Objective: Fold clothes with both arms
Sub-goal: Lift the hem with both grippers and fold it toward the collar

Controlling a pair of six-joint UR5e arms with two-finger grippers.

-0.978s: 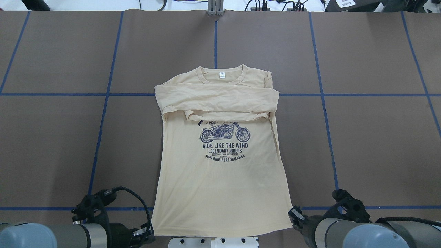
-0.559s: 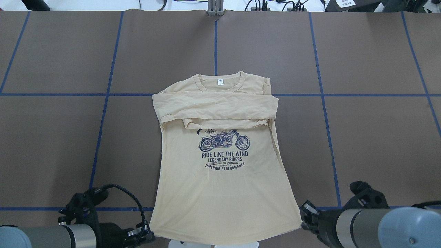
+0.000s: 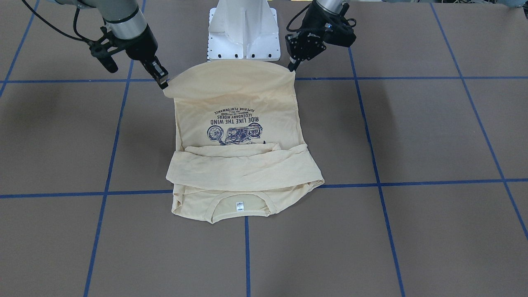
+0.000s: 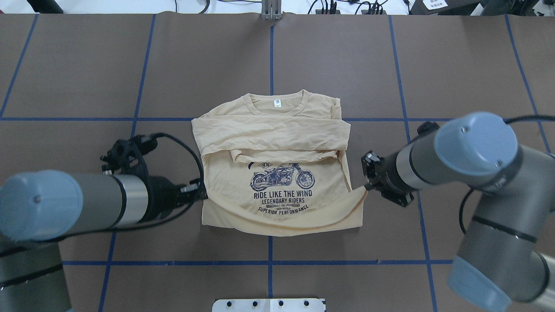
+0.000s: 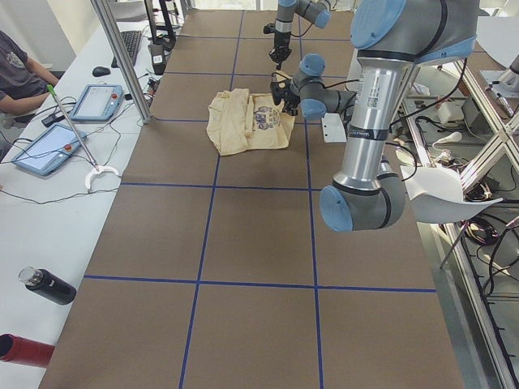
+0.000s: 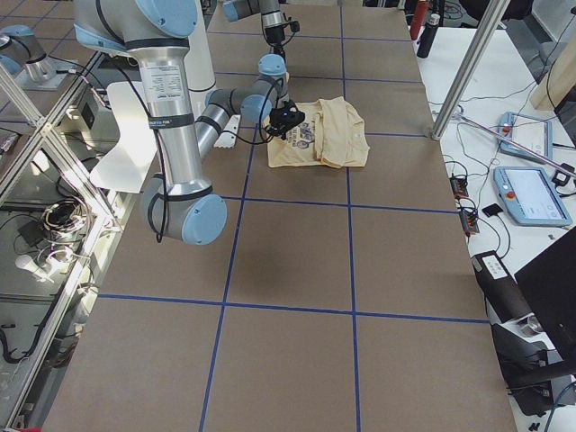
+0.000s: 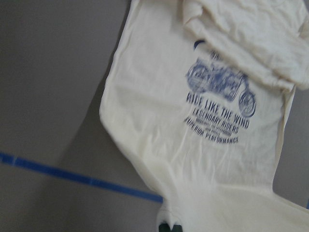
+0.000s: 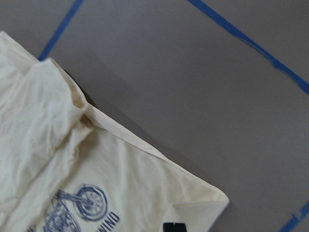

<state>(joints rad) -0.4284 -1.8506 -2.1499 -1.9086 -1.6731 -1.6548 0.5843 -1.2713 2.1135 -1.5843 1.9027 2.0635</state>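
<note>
The cream-yellow T-shirt [image 4: 277, 130] lies print up on the brown table, collar and white label at the far side, both sleeves folded across the chest. My left gripper [image 4: 203, 195] is shut on the hem's left corner. My right gripper [image 4: 365, 186] is shut on the hem's right corner. Between them the hem is lifted off the table and hangs in an arc over the lower body. In the front-facing view the left gripper [image 3: 293, 66] and right gripper [image 3: 163, 84] hold the raised hem of the shirt [image 3: 243, 165]. Both wrist views show the shirt [image 7: 207, 121] [image 8: 96, 183] below.
The white metal pedestal [image 4: 269, 304] stands at the near edge behind the shirt. Blue tape lines [image 4: 271, 52] grid the brown table. In the left side view an operators' bench [image 5: 73, 121] with tablets runs beside the table, and a metal post [image 5: 122, 61] stands at its edge.
Both grippers have risen from the near table edge and moved forward toward the collar, carrying the hem corners. The shirt's lower part now doubles over itself.
</note>
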